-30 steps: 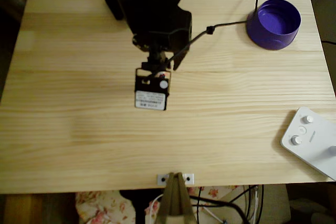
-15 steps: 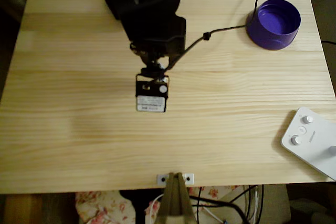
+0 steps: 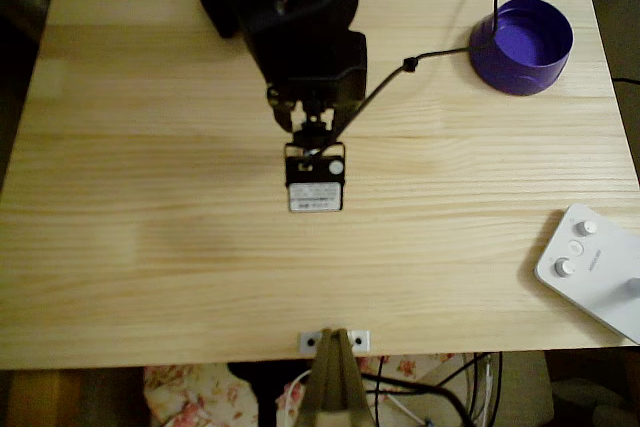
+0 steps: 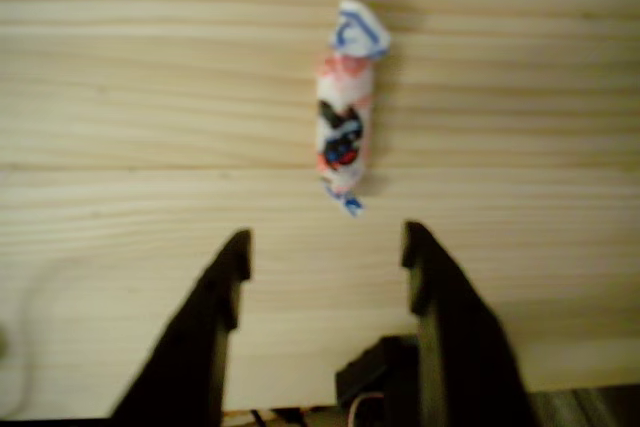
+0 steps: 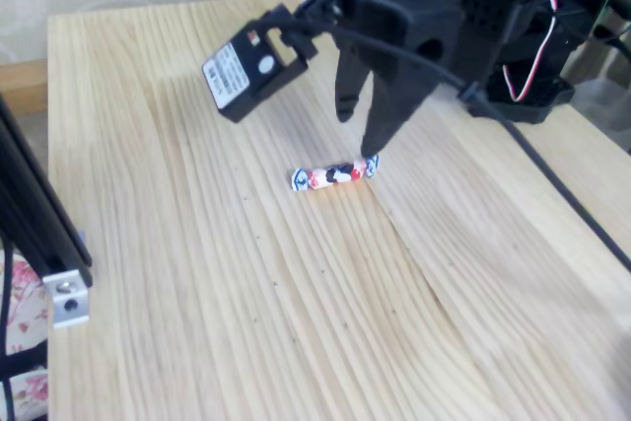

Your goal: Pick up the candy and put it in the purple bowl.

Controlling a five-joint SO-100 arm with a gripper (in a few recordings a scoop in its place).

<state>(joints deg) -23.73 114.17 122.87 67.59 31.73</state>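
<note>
The candy (image 4: 343, 132) is a slim pinkish-white wrapped sweet with dark and red marks, lying flat on the wooden table. In the wrist view it lies just ahead of my open gripper (image 4: 325, 252), lengthwise and slightly right of the gap's middle. Nothing is between the black fingers (image 4: 225, 287). In the fixed view my gripper (image 5: 357, 135) hangs just above the right end of the candy (image 5: 333, 175), one fingertip close to the twisted end. The purple bowl (image 3: 521, 45) stands at the table's far right corner in the overhead view, well away from the arm.
A black cable (image 3: 430, 50) runs from the arm toward the bowl's left side. A white device with knobs (image 3: 595, 267) lies at the right front edge. A metal clamp (image 3: 335, 340) sits at the middle of the front edge. The arm's base (image 5: 523, 27) stands behind.
In the overhead view the arm's wrist has swung a little to the right and slightly toward the front edge. The bowl has not moved.
</note>
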